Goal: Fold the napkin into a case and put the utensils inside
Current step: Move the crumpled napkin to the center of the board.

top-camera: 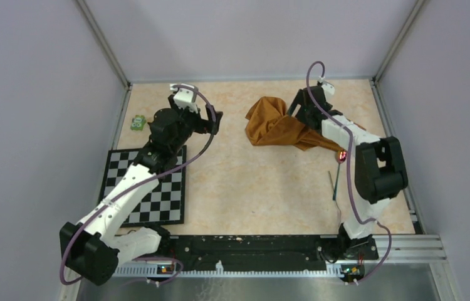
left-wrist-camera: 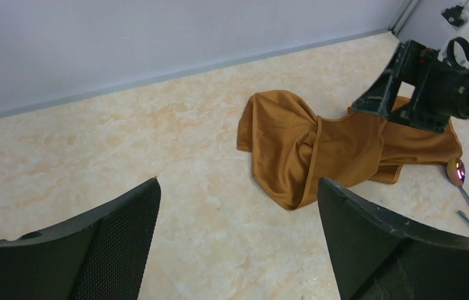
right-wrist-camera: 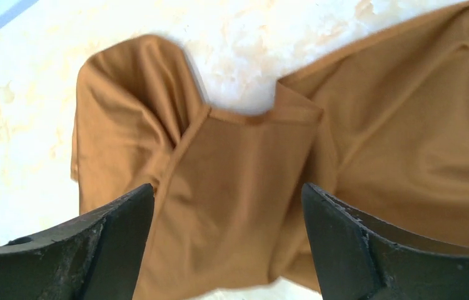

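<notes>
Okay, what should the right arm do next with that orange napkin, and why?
Probably lower the right gripper and pinch an edge of the napkin to pull it flat. The napkin lies crumpled in a heap, not yet folded, and the gripper hangs open over it with nothing held.

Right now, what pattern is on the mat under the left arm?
The mat is black-and-white checkered, clearest in the top external view.
</notes>
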Robot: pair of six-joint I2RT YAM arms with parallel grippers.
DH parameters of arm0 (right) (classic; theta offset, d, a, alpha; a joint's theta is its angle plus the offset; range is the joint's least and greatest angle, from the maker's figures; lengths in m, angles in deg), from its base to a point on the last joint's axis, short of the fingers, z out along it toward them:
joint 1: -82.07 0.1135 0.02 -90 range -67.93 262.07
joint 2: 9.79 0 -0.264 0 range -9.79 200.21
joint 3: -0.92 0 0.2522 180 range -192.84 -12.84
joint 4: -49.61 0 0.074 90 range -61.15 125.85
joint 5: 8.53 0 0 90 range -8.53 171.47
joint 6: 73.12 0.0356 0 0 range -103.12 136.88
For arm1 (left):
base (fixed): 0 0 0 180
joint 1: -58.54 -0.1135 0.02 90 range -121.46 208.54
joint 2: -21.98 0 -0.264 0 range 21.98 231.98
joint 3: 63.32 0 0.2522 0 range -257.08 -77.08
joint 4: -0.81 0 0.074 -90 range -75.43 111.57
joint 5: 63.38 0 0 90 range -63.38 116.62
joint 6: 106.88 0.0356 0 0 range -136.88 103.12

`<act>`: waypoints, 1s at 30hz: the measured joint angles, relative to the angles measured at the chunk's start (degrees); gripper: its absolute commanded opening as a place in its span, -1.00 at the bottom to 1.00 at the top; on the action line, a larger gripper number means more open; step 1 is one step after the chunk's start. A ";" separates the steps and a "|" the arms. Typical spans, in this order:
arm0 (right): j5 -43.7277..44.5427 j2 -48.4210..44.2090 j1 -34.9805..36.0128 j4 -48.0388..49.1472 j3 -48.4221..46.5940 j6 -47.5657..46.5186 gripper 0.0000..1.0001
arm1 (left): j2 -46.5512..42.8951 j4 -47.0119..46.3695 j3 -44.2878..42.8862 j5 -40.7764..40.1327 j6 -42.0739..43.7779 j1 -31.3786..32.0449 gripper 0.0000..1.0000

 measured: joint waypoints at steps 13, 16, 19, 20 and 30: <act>-3.43 16.85 0.15 -4.81 -10.49 -4.50 -1.00 | 7.06 2.49 -1.44 1.92 -0.11 0.04 0.97; -11.45 16.11 2.08 -3.08 -9.70 -8.28 -1.00 | 8.17 3.08 -1.51 1.86 -0.07 0.04 0.97; -21.75 11.45 6.67 1.46 -3.61 -10.47 -1.00 | 8.35 3.56 -1.51 1.29 -0.04 0.09 0.97; -25.68 8.79 8.66 3.45 -0.13 -10.56 -1.00 | 8.35 3.56 -1.51 0.63 -0.07 0.11 0.97; -36.57 -17.09 13.88 4.20 24.35 -12.41 0.08 | 1.11 12.11 2.45 2.05 -14.86 0.26 0.97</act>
